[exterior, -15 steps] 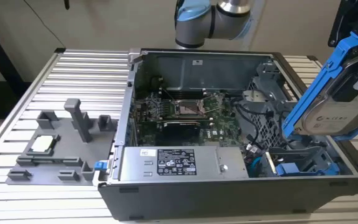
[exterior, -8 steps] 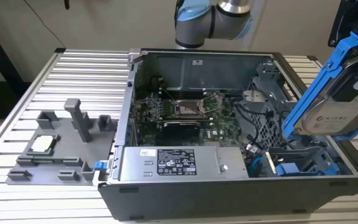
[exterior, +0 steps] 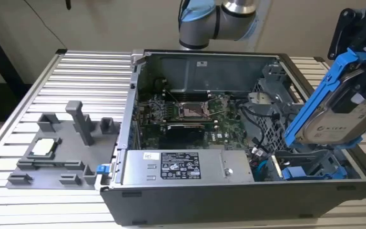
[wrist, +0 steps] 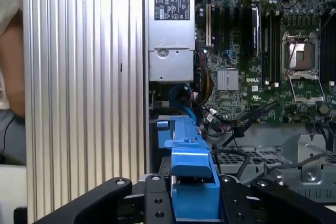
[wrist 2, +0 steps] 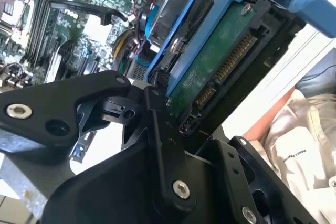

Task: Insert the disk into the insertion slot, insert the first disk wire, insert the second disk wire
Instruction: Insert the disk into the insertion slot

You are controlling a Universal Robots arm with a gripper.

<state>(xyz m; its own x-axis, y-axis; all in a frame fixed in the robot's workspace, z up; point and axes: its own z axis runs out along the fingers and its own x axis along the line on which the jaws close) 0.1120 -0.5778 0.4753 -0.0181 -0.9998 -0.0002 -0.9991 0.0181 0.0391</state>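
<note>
Ribbed aluminium table point(exterior: 87, 71) carried open black computer case point(exterior: 234, 200). Inside the case: green motherboard point(exterior: 230, 126), and grey power supply box with white label point(exterior: 170, 167) along near wall. Grey sheet-metal drive-cage bay, the insertion slot point(exterior: 307, 157), sat in case corner at exterior view's right, with second blue carrier point(exterior: 297, 172) low beside it. My black gripper point(wrist: 194, 203) was clenched on flat silver-grey hard drive in bright blue plastic frame, the disk point(exterior: 342, 119). Held it tilted on end just above slot, not seated. Its green circuit side and connector row faced second wrist view.
</note>
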